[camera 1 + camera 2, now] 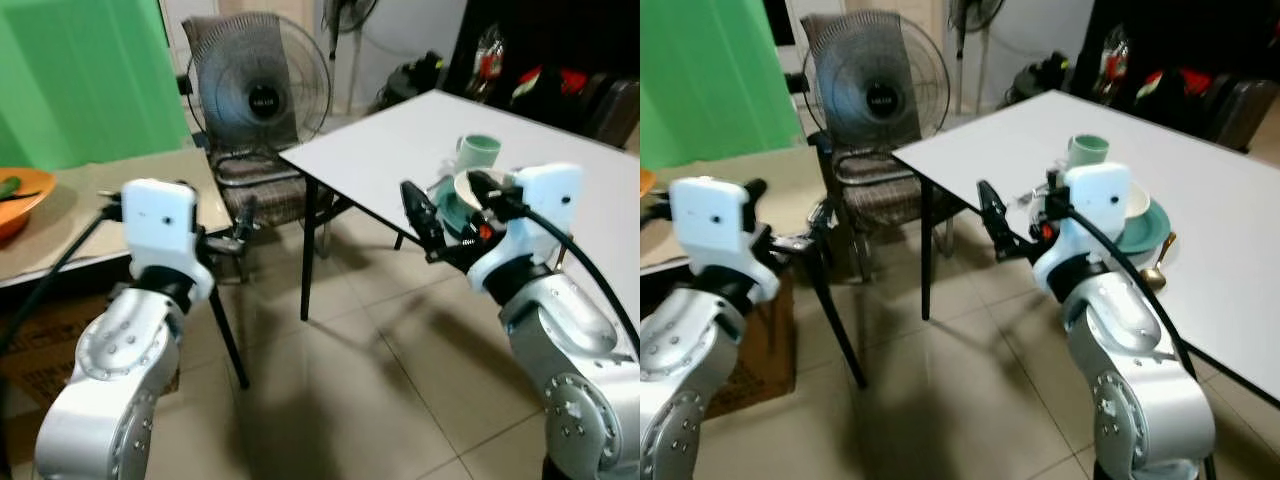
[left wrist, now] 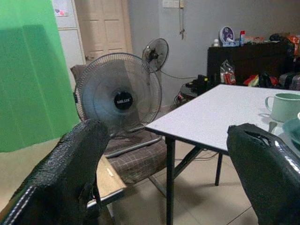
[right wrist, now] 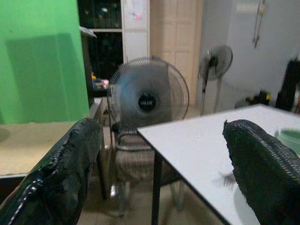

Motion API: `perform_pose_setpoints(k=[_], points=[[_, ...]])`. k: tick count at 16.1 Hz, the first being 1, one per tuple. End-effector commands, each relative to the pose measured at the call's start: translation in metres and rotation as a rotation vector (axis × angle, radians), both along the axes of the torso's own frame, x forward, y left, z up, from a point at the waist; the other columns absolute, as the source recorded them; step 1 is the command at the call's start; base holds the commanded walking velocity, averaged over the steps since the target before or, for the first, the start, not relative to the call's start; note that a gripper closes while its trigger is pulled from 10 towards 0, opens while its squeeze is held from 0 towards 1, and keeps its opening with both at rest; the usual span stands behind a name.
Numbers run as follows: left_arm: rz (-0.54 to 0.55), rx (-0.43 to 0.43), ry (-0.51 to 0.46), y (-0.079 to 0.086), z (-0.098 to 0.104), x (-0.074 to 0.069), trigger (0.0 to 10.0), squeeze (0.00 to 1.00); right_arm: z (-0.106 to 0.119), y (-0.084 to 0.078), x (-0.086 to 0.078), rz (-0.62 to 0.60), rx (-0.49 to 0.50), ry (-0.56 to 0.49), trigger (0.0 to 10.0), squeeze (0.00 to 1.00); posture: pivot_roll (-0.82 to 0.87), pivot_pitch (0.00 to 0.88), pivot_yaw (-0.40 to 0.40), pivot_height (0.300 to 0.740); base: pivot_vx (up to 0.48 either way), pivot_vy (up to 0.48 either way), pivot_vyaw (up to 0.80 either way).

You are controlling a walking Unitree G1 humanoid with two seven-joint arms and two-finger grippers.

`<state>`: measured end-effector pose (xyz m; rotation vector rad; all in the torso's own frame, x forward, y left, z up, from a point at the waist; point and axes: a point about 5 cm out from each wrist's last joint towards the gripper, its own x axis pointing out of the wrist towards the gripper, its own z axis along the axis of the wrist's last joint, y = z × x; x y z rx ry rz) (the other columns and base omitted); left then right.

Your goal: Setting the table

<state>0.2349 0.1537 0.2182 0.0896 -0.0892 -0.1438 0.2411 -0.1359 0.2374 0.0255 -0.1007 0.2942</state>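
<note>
On the white table (image 1: 1200,180) sits the place setting: a pale green mug (image 1: 478,151), a white bowl (image 1: 1136,203) resting on a teal plate (image 1: 1148,232), and a gold spoon (image 1: 1158,268) lying on the table just beside the plate's near edge. All of it lies just behind the right gripper (image 1: 428,228), partly hidden by that arm's white wrist housing.

The right gripper hangs in the air off the table's near edge, over the tiled floor (image 1: 380,390), pointing away from the dishes toward the chair. In the right wrist view its two black fingers (image 3: 70,168) stand wide apart with nothing between them and touch nothing; the table's corner and the fan (image 3: 146,100) show through the gap.

The left gripper (image 1: 240,232) is held out well apart from the right one, on the far side of the table's corner, close to the patterned chair (image 1: 262,185) with the fan standing on its seat. In the left wrist view its fingers (image 2: 65,173) are likewise spread wide and empty, framing the fan, the chair and the table with the mug at its far side.

Beside the left arm is a beige counter (image 1: 90,205) carrying an orange bowl (image 1: 18,198), and beyond it a green wall (image 1: 80,80). A second fan (image 2: 156,54) stands farther back near a dark cabinet (image 2: 243,58).
</note>
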Motion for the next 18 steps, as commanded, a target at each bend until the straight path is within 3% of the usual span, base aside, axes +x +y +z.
perform_pose_setpoints(k=[1, 3, 7, 11, 13, 18], points=[[-0.015, -0.002, 0.003, -0.004, 0.0, 0.0, 10.0, 0.0, 0.002, -0.003, -0.001, -0.009, -0.015, -0.011, 10.0, 0.0, -0.08, 0.0, 0.02, 0.74, 0.0, 0.0, 0.0], [-0.011, 0.012, 0.019, -0.004, -0.001, 0.0, 10.0, 0.0, 0.002, 0.001, -0.001, 0.017, -0.055, -0.018, 10.0, 0.0, -0.07, 0.0, 0.02, 0.74, 0.0, 0.0, 0.4], [0.012, 0.041, 0.0, 0.0, 0.0, 0.0, 10.0, 0.0, 0.0, 0.004, -0.002, 0.028, -0.038, -0.006, 10.0, 0.0, -0.07, 0.0, 0.02, 0.74, 0.0, 0.0, 0.8], [0.039, 0.031, -0.006, 0.005, 0.002, 0.001, 10.0, 0.0, -0.003, 0.007, -0.003, 0.052, -0.008, 0.015, 10.0, 0.0, -0.07, 0.0, 0.021, 0.74, 0.0, 0.0, 0.0], [0.039, 0.03, -0.009, 0.005, 0.002, 0.0, 10.0, 0.0, -0.001, 0.01, -0.004, 0.079, -0.06, -0.005, 10.0, 0.0, -0.07, 0.0, 0.021, 0.74, 0.0, 0.0, 0.0], [0.043, 0.024, -0.011, 0.005, 0.003, 0.0, 10.0, 0.0, -0.001, 0.012, -0.005, 0.09, -0.036, -0.005, 10.0, 0.0, -0.07, 0.0, 0.02, 0.74, 0.049, 0.0, 0.6]])
